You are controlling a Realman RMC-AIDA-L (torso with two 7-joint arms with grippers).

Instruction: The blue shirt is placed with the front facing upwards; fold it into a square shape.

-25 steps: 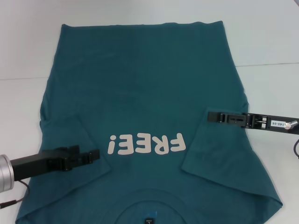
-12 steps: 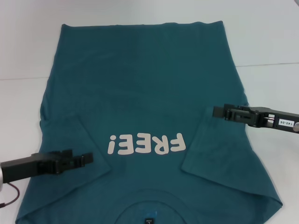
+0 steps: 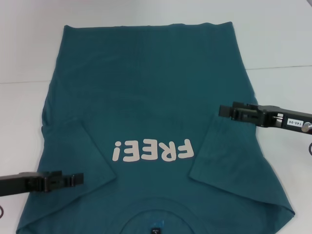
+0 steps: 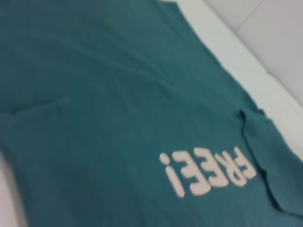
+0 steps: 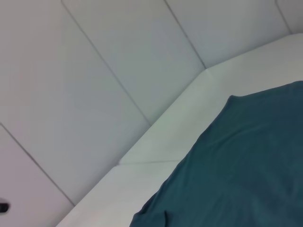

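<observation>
Left gripper [image 3: 78,179], lower left of head frame, over the blue shirt [image 3: 151,107]; arm cut off, fingers apart, holding nothing. Shirt lies flat on the white bench [image 3: 273,44], print up, sleeves folded inward, collar cropped at bottom edge. Right gripper [image 3: 223,111], right of centre, above shirt edge, fingers apart, empty.

A bare test room or lab set up for robot work, not a home; the bench [image 3: 282,44] is a plain white surface with a thin seam running across it; behind it, in the right wrist view, stands a wall [image 5: 94,56] of smooth pale panels divided by straight joints; two black robot arms reach in from either side, the right one carrying a small printed number label [image 3: 291,122]; no furniture or household goods show.
</observation>
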